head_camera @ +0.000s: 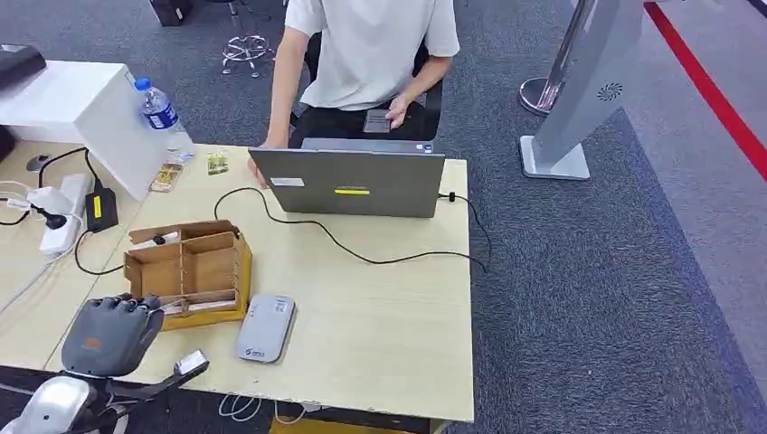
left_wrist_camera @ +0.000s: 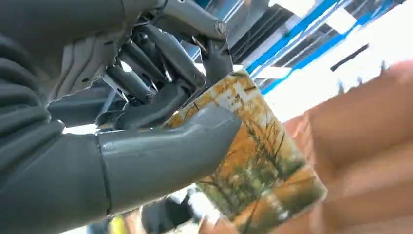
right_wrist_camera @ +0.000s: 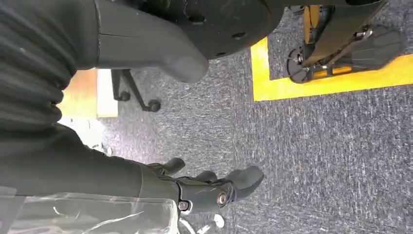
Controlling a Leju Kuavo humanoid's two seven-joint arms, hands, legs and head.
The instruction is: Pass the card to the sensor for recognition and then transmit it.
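Left hand [head_camera: 113, 333] sits at the near corner of the wooden box [head_camera: 188, 271], thumb and fingers [left_wrist_camera: 160, 105] pinching a card [left_wrist_camera: 253, 161] (orange, tree picture on it) right over the box's near edge. The grey sensor [head_camera: 266, 327] lies flat on the table [head_camera: 380, 307] just right of the box. Right hand [right_wrist_camera: 209, 187] hangs over the carpet, fingers loosely apart, holding nothing. A laptop [head_camera: 348, 181] stands beyond the box, with a person seated behind it.
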